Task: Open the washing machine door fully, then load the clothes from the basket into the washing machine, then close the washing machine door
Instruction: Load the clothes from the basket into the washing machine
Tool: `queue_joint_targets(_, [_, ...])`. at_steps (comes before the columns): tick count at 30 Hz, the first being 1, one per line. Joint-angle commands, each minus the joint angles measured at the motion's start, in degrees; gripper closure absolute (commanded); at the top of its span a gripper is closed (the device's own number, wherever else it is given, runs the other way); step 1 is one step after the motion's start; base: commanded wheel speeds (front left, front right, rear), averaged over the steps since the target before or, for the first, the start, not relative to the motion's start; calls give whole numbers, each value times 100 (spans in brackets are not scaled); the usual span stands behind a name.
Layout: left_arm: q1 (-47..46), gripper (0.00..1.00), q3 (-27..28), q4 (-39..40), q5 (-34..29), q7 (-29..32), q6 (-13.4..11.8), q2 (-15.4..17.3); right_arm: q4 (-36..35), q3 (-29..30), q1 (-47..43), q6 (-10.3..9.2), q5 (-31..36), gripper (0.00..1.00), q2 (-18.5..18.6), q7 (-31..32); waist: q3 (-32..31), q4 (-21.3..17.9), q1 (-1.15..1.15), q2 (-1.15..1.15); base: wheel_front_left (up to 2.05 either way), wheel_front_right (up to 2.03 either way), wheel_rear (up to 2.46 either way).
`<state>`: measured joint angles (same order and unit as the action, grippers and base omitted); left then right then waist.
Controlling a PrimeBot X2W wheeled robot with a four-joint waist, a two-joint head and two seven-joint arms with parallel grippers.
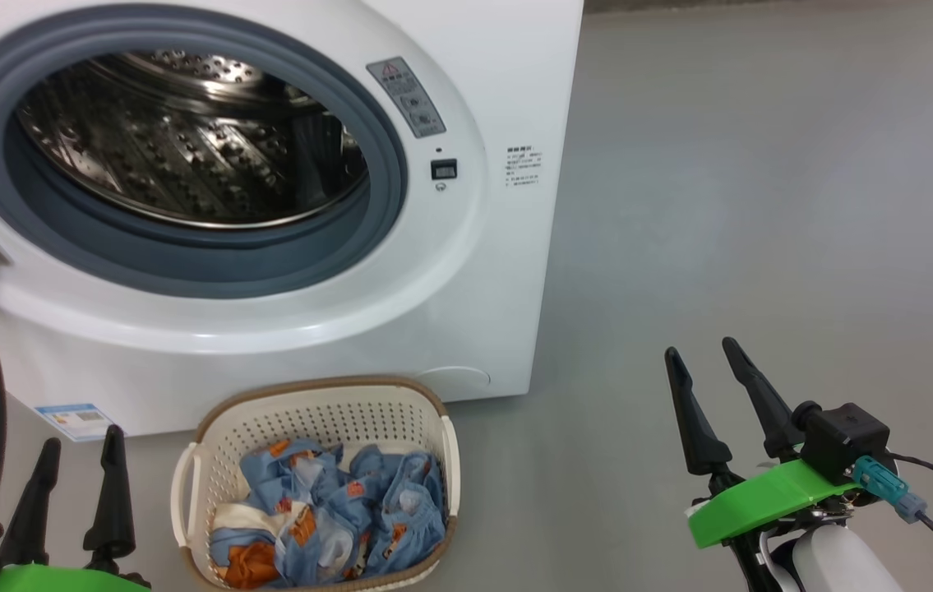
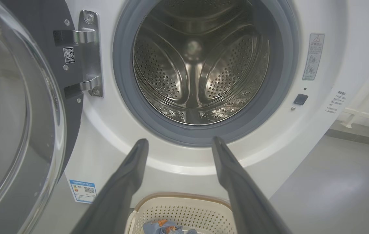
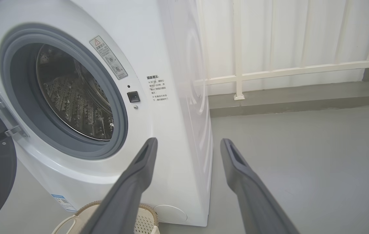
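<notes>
Left edge crops the washing machine door [image 2: 8,113]; bottom edge crops the basket [image 2: 184,209].

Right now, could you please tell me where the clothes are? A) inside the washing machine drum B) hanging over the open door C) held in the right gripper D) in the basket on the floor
D: the clothes lie piled in the basket on the floor before the washing machine.

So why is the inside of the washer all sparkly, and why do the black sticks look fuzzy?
Left wrist view: the steel drum bounces the room light back in bright streaks, and the washing machine door glass shows pale reflections. Both wrist views: the tool fingers sit close to the lens, so they look soft. Head view: the floor is evenly lit, without hard shadows.
</notes>
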<state>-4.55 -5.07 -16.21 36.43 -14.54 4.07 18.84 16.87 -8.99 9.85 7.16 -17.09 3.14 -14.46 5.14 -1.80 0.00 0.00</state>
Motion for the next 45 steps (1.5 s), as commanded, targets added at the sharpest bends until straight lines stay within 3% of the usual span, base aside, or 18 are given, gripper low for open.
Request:
queue_joint_targets(1, [-302,0,191,77,58,10,50,214,-204,-146,172,33,-7,0,-26,-54,186,-54,0,0,0,0,0])
queue_joint_targets(23, [-997,0,-456,-822,458,213,334,707,-635,-235,360,33,-84,0,-26,-54,1359,-415,0,0,0,0,0])
queue_joint_targets(45, [-2464,0,-2841,-2376,1572,410,341,1525,-1145,-449,707,33,-122,0,-26,-54,2730,-827,0,0,0,0,0])
